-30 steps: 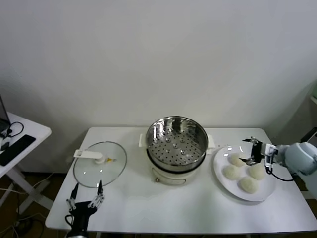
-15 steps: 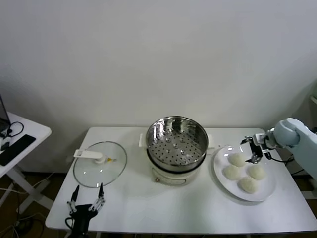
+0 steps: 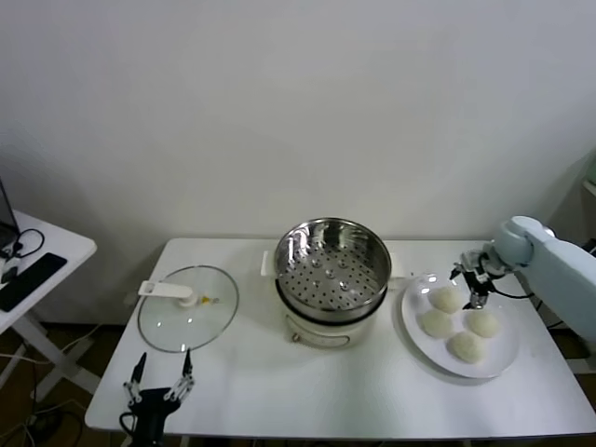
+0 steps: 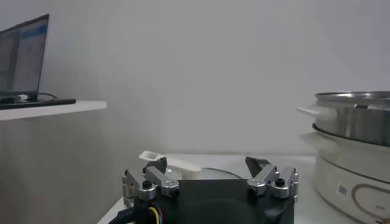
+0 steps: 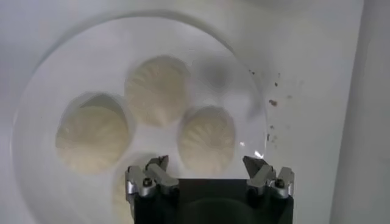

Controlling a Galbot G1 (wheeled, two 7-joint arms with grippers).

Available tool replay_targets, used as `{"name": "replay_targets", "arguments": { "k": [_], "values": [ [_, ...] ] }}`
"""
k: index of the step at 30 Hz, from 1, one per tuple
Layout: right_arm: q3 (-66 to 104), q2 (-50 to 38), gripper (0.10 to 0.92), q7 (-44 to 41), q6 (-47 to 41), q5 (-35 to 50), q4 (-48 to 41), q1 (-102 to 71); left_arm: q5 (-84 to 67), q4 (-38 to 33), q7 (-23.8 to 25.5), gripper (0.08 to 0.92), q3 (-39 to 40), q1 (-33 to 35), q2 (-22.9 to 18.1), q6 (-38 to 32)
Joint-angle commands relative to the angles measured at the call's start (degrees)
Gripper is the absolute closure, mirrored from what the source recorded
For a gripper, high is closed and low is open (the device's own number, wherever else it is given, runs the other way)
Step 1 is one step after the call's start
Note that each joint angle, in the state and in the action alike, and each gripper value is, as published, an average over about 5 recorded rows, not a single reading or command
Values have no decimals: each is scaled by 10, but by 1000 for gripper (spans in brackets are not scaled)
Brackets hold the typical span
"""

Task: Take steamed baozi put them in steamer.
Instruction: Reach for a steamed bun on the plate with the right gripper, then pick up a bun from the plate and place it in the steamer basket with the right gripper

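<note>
Surface [image 3: 279, 391]: white rectangular top, carrying all listed items.

Steamer [image 3: 331, 264]: round shiny stainless-steel basket with perforated floor, set on a white electric cooker base at the middle of the surface, toward the far edge. No buns are seen inside it.

Steamed baozi [image 3: 445, 300]: four small round cream-white dough buns, grouped close together on a white round plate [image 3: 503, 358] near the right edge of the surface, just beside the steamer.

Flat round glass lid [image 3: 188, 308]: laid flat with its white handle, near the left edge of the surface, apart from the steamer.

Right gripper [image 3: 468, 285]: held over the far side of the plate, above the buns; in the right wrist view the right gripper [image 5: 208, 163] is seen directly above them, jaws spread apart and grasping nothing.

Left gripper [image 3: 160, 385]: kept low at the near left corner of the surface, before the lid; jaws released and holding nothing.
</note>
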Motion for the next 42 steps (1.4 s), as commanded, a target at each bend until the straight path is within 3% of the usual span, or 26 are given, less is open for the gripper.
{"name": "replay_targets", "arguments": {
  "k": [1,18,27,36,42],
  "values": [
    [29,65,203,-3,9,-33,-84,-8,2,5,1,177,-3,-2,-18,2],
    [54,76,207,-6,9,-48,-111,-19,5,12,4,177,-4,-3,-17,1],
    [42,60,350,-7,10,-36,-88,-6,6,14,2,177,-5,-4,-16,0],
    [-149,-28,355,-18,23,101,57,173,9,12,-1,177,-10,4,-10,-6],
    [-249,-27,353,-22,51,192,135,340,9,9,-2,177,-10,8,-9,-9]
  ]
}}
